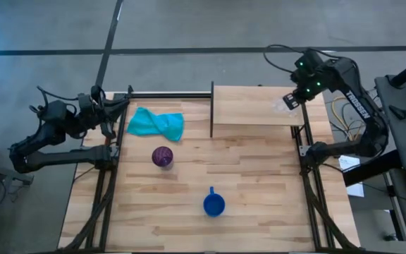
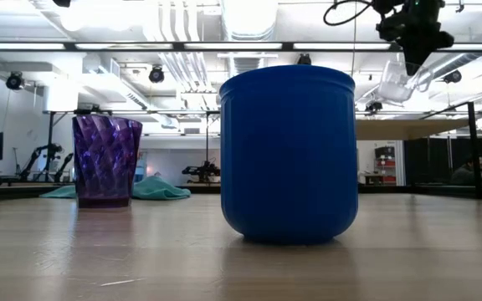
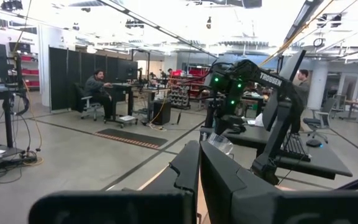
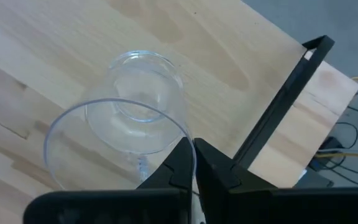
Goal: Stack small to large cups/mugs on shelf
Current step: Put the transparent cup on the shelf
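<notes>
Clear cup pinched in right claw, above shelf

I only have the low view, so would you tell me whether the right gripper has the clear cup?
Observer: Yes, its wrist view shows the right gripper shut on the clear cup's rim.
Operator: Thank you; what is it over?
Observer: The shelf's right end, seen from the high view.
Operator: And the left arm?
Observer: The left gripper waits at the table's left edge, beside the cloth.
</notes>
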Action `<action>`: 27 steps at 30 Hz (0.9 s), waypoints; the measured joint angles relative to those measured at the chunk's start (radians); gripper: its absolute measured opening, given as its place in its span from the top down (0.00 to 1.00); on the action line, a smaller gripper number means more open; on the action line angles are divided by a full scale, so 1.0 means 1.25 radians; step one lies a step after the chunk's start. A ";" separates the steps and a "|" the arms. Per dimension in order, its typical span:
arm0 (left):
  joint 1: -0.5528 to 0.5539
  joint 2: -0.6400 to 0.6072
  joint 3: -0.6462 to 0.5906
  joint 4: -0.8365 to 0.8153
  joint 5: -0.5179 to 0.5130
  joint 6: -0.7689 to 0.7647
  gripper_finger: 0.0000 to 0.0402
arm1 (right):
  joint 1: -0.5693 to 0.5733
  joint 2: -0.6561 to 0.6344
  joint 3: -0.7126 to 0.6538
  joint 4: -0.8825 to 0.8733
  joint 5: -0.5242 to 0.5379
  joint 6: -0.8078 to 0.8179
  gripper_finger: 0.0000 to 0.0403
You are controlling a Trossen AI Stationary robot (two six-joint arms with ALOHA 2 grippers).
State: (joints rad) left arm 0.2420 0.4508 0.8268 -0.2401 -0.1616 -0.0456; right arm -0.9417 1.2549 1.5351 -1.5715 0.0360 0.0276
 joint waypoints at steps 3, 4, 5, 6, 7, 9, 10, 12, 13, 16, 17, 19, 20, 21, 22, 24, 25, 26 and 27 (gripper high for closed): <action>0.000 0.000 0.000 0.000 0.000 0.000 1.00 | 0.000 0.014 -0.001 0.001 0.001 -0.045 0.98; 0.000 0.000 0.000 0.000 0.000 0.000 1.00 | 0.000 0.017 -0.001 0.001 0.001 -0.065 0.98; 0.000 0.000 0.000 0.000 0.000 0.000 1.00 | 0.000 0.020 -0.001 0.000 0.002 -0.088 0.98; 0.000 0.001 0.000 0.000 0.000 0.000 1.00 | 0.000 0.023 -0.001 0.000 0.002 -0.110 0.98; 0.000 0.001 0.000 0.000 0.000 0.000 1.00 | 0.000 0.026 -0.001 0.000 0.008 -0.123 0.98; 0.000 0.001 0.000 0.000 0.000 0.000 1.00 | 0.000 0.029 -0.001 0.001 0.012 -0.127 0.98; 0.000 0.001 0.000 0.000 0.000 0.000 1.00 | 0.000 0.028 -0.001 0.000 0.013 -0.127 0.98; 0.000 0.002 0.000 0.000 0.000 0.000 1.00 | 0.000 0.025 -0.001 0.000 0.013 -0.127 0.98; 0.000 0.002 0.000 0.000 0.000 0.000 1.00 | 0.000 0.024 -0.001 0.000 0.013 -0.127 0.98; 0.000 0.004 0.000 0.000 -0.001 0.000 1.00 | 0.000 0.021 -0.001 0.000 0.013 -0.095 0.98; 0.000 0.005 0.000 0.000 -0.001 0.000 1.00 | 0.000 0.020 -0.001 0.000 0.013 -0.076 0.98; 0.000 0.010 0.000 0.002 -0.001 0.000 1.00 | 0.000 0.018 -0.001 0.000 0.014 -0.047 0.98; 0.000 0.012 0.000 0.001 -0.002 0.000 1.00 | 0.000 0.018 -0.001 0.000 0.014 -0.034 0.98; 0.000 0.014 0.000 -0.002 -0.003 0.000 1.00 | 0.000 0.018 -0.001 0.000 0.014 -0.018 0.98; 0.000 0.017 0.000 -0.002 -0.003 0.000 1.00 | 0.000 0.018 -0.001 0.000 0.014 -0.003 0.98; 0.000 0.022 0.000 0.000 -0.003 0.000 1.00 | 0.000 0.018 -0.001 0.000 0.014 0.019 0.98; 0.000 0.023 0.000 -0.001 -0.003 0.000 1.00 | 0.000 0.018 -0.002 0.000 0.014 0.024 0.98; 0.000 0.027 0.000 -0.001 -0.003 0.000 1.00 | 0.000 0.018 -0.002 0.000 0.014 0.031 0.98; 0.000 0.030 0.000 0.002 -0.003 0.000 1.00 | 0.000 0.018 -0.005 0.001 0.014 0.040 0.98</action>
State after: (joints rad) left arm 0.2417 0.4882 0.8272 -0.2374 -0.1657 -0.0456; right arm -0.9413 1.2770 1.5290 -1.5708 0.0540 0.0770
